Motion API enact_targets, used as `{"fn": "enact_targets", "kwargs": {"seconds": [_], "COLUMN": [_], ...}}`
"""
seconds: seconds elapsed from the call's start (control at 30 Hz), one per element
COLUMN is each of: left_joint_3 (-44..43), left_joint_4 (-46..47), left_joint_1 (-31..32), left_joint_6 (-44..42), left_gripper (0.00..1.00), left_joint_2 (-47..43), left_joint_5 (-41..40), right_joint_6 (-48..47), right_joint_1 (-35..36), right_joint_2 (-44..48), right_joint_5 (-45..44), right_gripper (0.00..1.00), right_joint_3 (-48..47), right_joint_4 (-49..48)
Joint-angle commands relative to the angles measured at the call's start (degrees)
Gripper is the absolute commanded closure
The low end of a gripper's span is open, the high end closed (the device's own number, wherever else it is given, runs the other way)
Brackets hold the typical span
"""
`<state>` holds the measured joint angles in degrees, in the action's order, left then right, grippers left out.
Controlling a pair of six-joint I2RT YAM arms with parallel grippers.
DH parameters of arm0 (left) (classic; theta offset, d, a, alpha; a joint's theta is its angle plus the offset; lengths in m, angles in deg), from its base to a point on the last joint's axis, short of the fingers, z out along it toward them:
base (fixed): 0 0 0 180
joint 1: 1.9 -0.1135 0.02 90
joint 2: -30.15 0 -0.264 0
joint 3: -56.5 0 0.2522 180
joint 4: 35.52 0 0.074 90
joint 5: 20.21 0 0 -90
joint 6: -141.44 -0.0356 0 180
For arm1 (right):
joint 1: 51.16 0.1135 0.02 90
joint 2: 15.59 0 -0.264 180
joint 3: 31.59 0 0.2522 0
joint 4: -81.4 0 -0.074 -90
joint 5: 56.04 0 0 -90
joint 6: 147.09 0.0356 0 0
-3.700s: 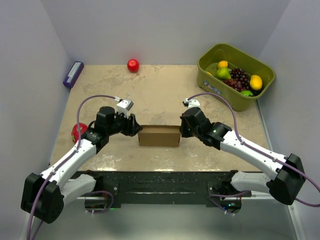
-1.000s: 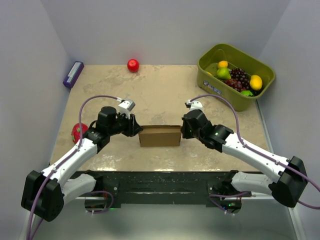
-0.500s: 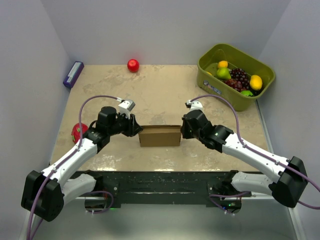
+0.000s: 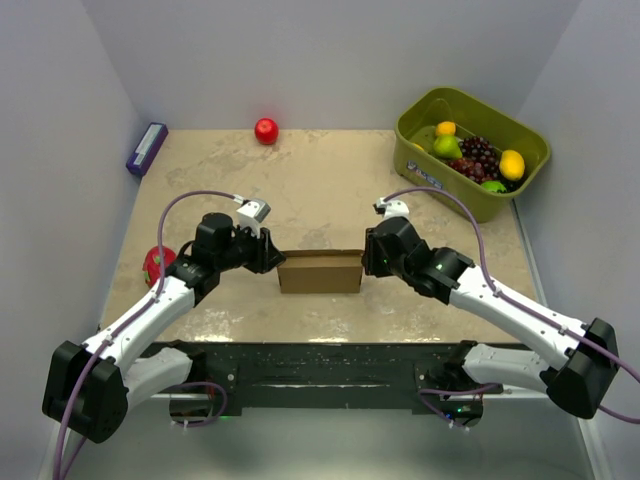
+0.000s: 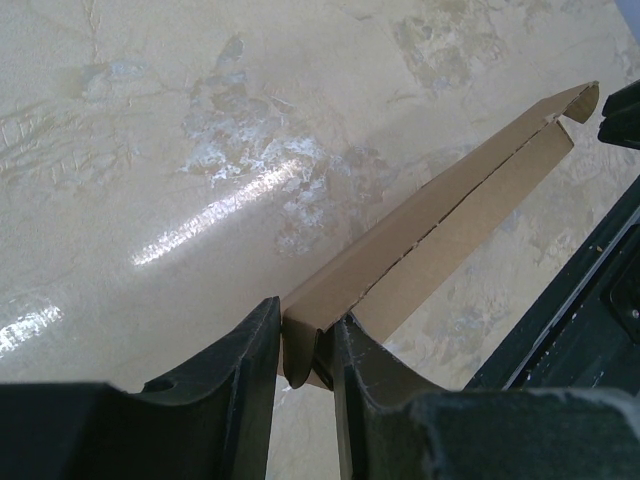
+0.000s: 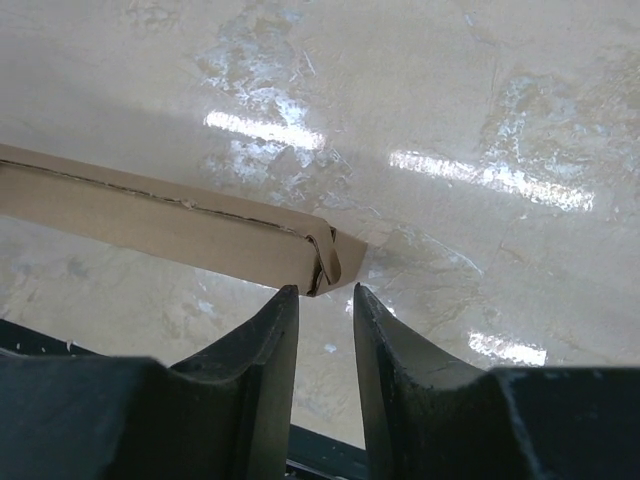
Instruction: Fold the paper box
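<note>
Top external view: the plain brown cardboard box (image 4: 319, 271) lies on the desk (image 4: 320, 190) between both arms. The left pincer (image 5: 305, 325) is closing on its left end. The right pincer (image 6: 323, 295) stands slightly parted just off the right end, gripping nothing.

Left gripper (image 5: 305, 328) closing, right gripper (image 6: 325, 296) parted (slightly).

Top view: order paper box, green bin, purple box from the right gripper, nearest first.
1. paper box, just left of the right gripper.
2. green bin, far right corner.
3. purple box, far left edge.
</note>
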<state>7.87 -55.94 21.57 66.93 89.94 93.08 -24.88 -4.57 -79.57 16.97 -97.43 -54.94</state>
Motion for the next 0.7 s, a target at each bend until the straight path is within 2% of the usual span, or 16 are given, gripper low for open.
{"fn": "enact_targets", "kwargs": {"seconds": [0.0, 0.27, 0.47, 0.63, 0.67], "left_joint_3": [0.07, 0.07, 0.07, 0.07, -0.02], "left_joint_4": [-1.96, -1.87, -1.96, -1.87, -1.87], "left_joint_1": [0.53, 0.53, 0.53, 0.53, 0.53], "left_joint_6": [-0.46, -0.46, -0.46, -0.46, -0.54], "left_gripper": [0.7, 0.7, 0.7, 0.7, 0.71], "left_joint_2": [0.5, 0.42, 0.5, 0.5, 0.5], "left_joint_5": [-0.52, -0.52, -0.52, -0.52, -0.52], "right_joint_6": [-1.79, -4.17, -5.22, -5.49, -5.57], "right_joint_1": [0.08, 0.08, 0.08, 0.08, 0.08], "right_joint_2": [0.71, -2.37, -3.95, -4.39, -4.39], "right_joint_5": [-0.41, -3.13, -3.05, -3.13, -2.96], "right_gripper": [0.65, 0.64, 0.74, 0.76, 0.8], "right_joint_3": [-2.59, -4.79, -5.41, -5.06, -4.88], "right_joint_4": [-1.5, -1.06, -1.68, -1.68, -2.02]}}
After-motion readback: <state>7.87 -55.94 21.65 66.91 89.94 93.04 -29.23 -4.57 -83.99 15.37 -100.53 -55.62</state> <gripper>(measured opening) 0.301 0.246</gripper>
